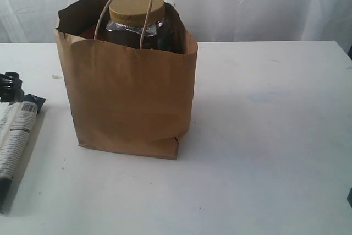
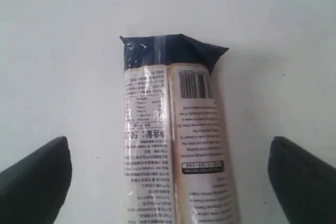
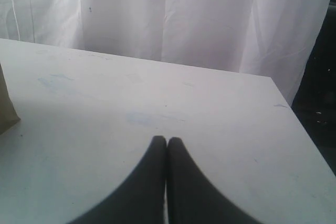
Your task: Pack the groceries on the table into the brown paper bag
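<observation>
Brown paper bag (image 1: 129,97): creased kraft, nut jar (image 1: 136,12) inside; left gripper (image 2: 168,144) splayed over glossy package (image 2: 173,129); right gripper (image 3: 167,142) pinched, empty.

I count one brown paper bag (image 1: 129,97), one gold-lidded clear nut jar (image 1: 136,10), one long blue-white package (image 2: 157,145), one table (image 1: 264,136).

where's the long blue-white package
The long blue-white package lies at the exterior view's left edge, left of the brown paper bag, under the open left tool.
</observation>
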Controlling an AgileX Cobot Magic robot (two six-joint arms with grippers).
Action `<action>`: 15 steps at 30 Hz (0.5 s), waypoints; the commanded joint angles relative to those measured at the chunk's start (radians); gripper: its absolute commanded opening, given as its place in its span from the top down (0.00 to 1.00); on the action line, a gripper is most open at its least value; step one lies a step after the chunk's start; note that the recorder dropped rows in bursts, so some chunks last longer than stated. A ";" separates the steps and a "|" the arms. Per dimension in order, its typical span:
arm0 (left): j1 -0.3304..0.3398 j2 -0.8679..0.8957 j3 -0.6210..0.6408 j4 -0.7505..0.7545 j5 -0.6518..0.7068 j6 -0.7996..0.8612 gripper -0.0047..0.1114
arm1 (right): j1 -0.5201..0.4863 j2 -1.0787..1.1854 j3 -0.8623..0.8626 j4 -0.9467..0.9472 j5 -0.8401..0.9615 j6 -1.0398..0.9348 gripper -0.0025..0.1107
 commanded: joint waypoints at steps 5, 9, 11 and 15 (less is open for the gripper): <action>0.009 0.233 -0.216 -0.027 0.269 0.125 0.05 | 0.002 0.004 0.002 0.003 -0.006 0.003 0.98; 0.009 0.290 -0.218 -0.027 0.207 0.150 0.05 | 0.002 0.004 0.002 0.003 -0.006 0.026 0.98; 0.009 0.303 -0.218 -0.027 0.187 0.150 0.05 | 0.002 0.004 0.002 0.003 -0.006 0.026 0.98; 0.009 0.346 -0.218 -0.027 0.164 0.152 0.05 | 0.002 0.004 0.002 0.005 -0.006 0.026 0.98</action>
